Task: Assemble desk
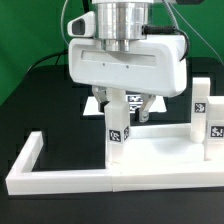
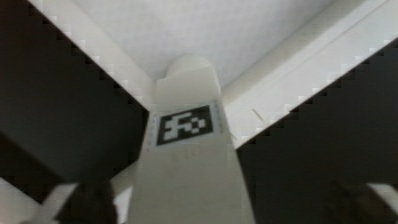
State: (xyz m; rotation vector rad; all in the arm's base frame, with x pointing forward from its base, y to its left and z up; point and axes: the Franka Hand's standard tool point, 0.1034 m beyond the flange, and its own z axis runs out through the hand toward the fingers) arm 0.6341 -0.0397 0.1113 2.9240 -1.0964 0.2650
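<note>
counter point(image 1: 30, 100): black | border frame point(image 1: 60, 178): white bars, open-sided | desk top point(image 1: 150, 150): inside frame | leg point(image 1: 117, 125): tagged, upright between gripper point(image 1: 123, 103) fingers | grip: cannot tell | spare legs point(image 1: 203, 110): exterior view's right

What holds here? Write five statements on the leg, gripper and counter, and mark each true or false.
1. A leg stands upright under the gripper. True.
2. The leg's tag shows in the wrist view. True.
3. The gripper is shut on the leg. False: its fingers stand apart from the leg on both sides.
4. The counter is white. False: it is black.
5. No other leg is in view. False: two more legs stand at the exterior view's right.
</note>
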